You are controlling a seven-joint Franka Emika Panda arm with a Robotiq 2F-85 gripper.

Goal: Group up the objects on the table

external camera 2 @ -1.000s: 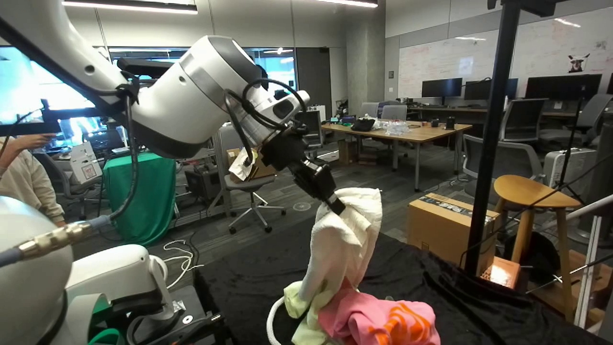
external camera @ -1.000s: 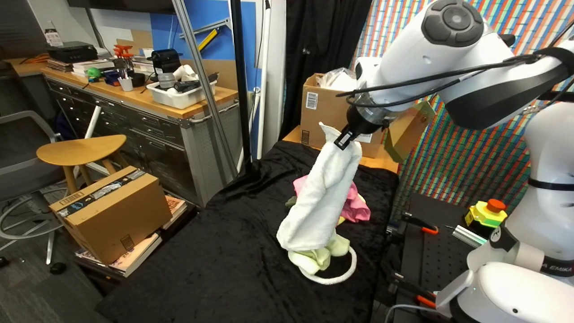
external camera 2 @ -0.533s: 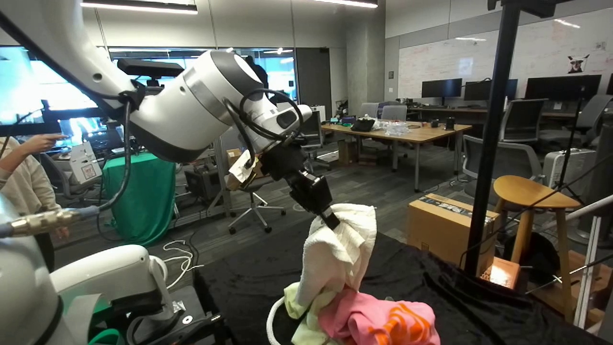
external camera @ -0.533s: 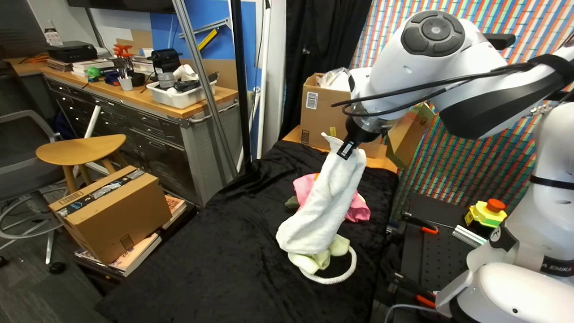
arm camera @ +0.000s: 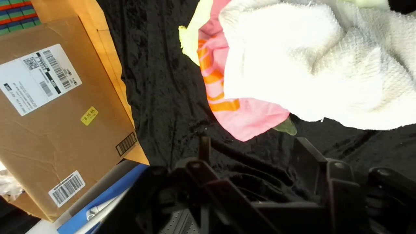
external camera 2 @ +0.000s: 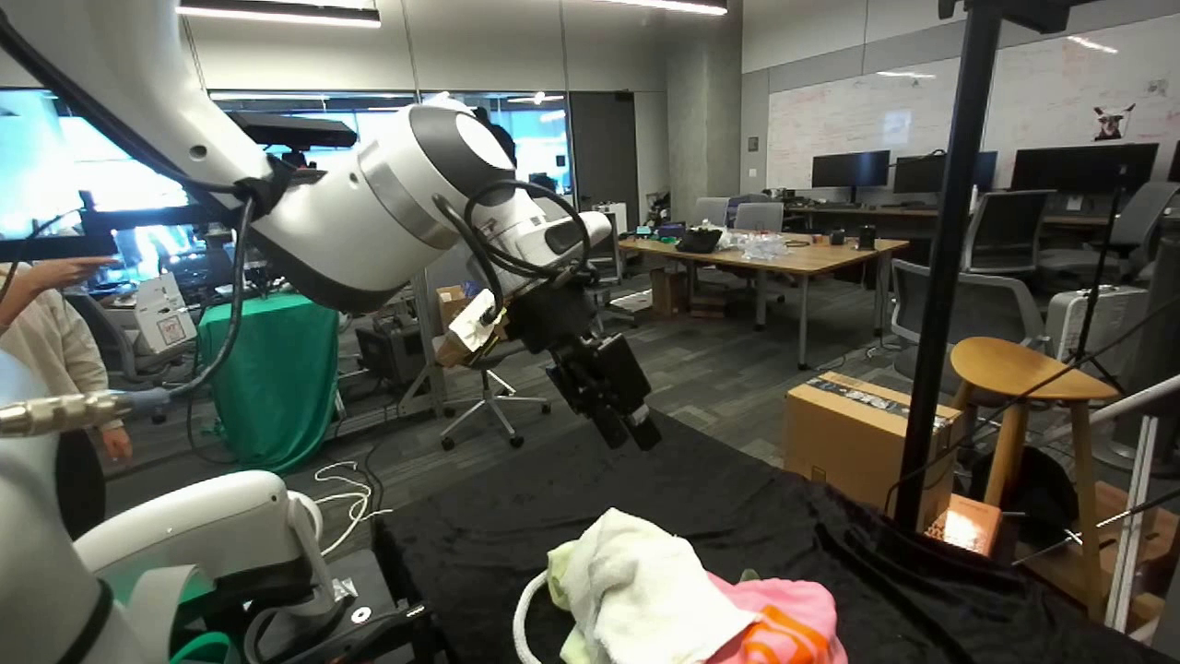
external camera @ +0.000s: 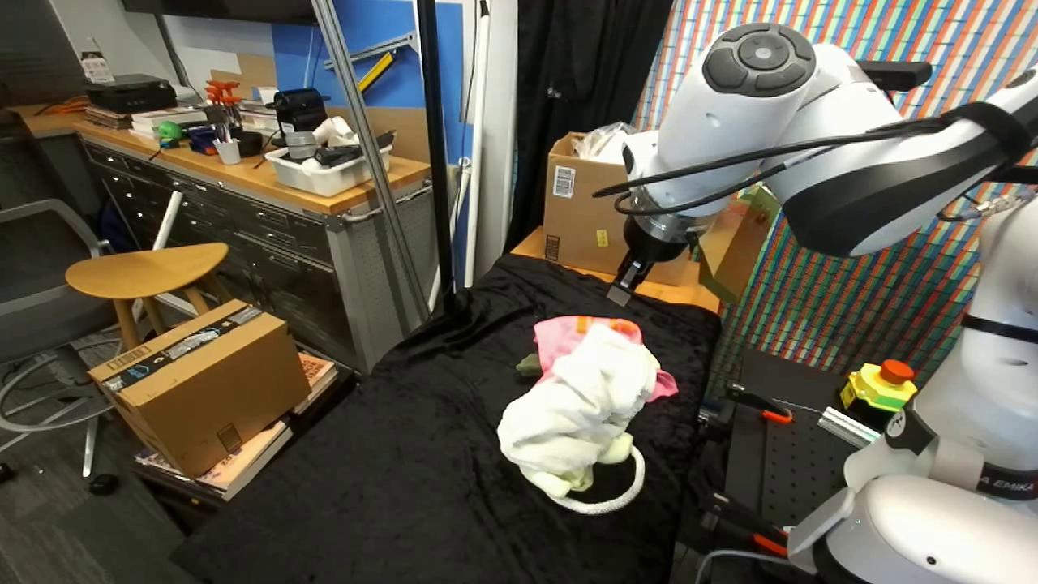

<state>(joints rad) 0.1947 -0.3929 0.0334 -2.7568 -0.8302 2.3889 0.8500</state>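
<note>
A white towel (external camera: pixel 580 410) lies crumpled over a pile on the black-covered table (external camera: pixel 381 478). From under it show a pink cloth with orange print (arm camera: pixel 250 118), a pale green cloth (external camera 2: pixel 560 567), a dark green piece (arm camera: pixel 287 126) and a yellow cloth edge (arm camera: pixel 191 40). A loop of white rope (external camera: pixel 614 506) curves out beside the pile. Above the pile, apart from it, hangs my gripper (external camera 2: pixel 627 439). In the wrist view the gripper (arm camera: pixel 253 141) has its fingers spread, with nothing between them. Most of what lies beneath the towel is hidden.
A cardboard box (external camera: pixel 588 215) stands at the table's end, close by the gripper in the wrist view. A black post (external camera 2: pixel 940 277) rises at the table's side, near another carton (external camera 2: pixel 857 443) and a wooden stool (external camera 2: pixel 1028 369).
My gripper has come down slightly and opened, letting go of the white towel. The towel, hanging from it before, has dropped onto the pile and now covers part of the pink cloth.
</note>
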